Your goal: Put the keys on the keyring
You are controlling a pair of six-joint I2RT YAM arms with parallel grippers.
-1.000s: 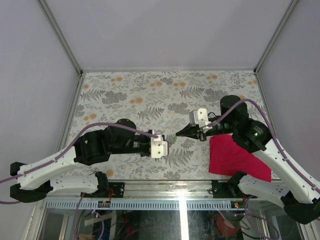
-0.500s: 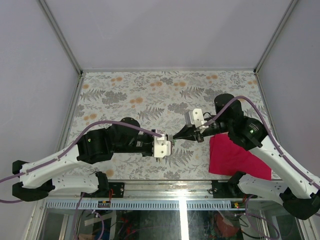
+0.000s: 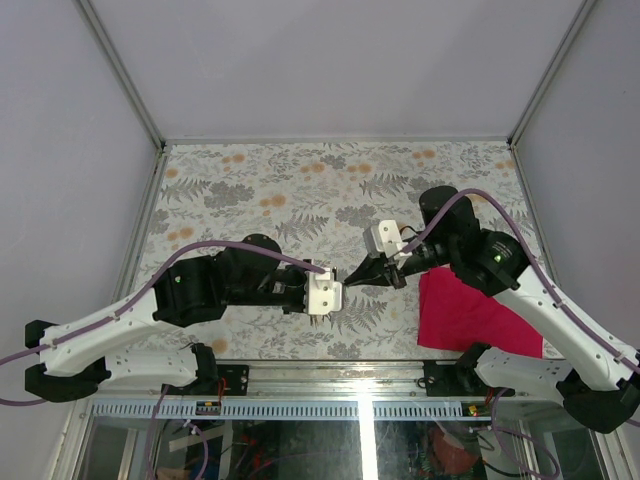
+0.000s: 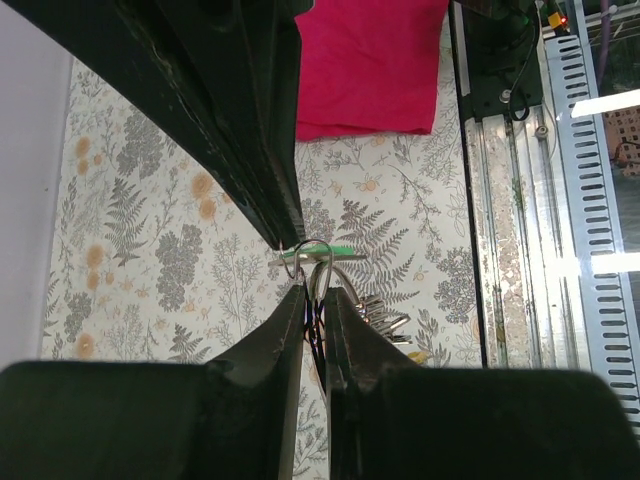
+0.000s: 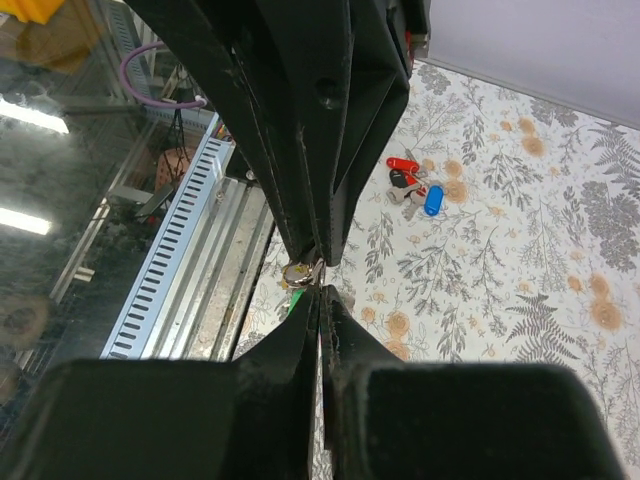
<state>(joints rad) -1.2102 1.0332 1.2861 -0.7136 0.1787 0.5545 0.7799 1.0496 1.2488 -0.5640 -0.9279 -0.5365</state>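
Note:
My left gripper (image 3: pixel 334 291) (image 4: pixel 316 291) is shut on the thin silvery keyring (image 4: pixel 314 262), which stands out past its fingertips above the table. My right gripper (image 3: pixel 349 280) (image 5: pixel 320 292) is shut at the keyring, beside the green key (image 4: pixel 334 252), whose green head also shows in the right wrist view (image 5: pixel 297 302). The two gripper tips meet, with the right fingertips at the ring (image 5: pixel 300 272). The red key (image 5: pixel 403 165) and the blue key (image 5: pixel 433 201) lie together on the table with a dark tag; they are hidden in the top view.
A red cloth (image 3: pixel 470 310) (image 4: pixel 370 60) lies on the flowered table near the right arm's base. Small silvery pieces (image 4: pixel 380 312) show just beside the left fingers. The metal front rail (image 4: pixel 520 200) runs along the near edge.
My right gripper has moved left until its tip meets the left gripper's tip. The left gripper has shifted slightly right with the keyring.

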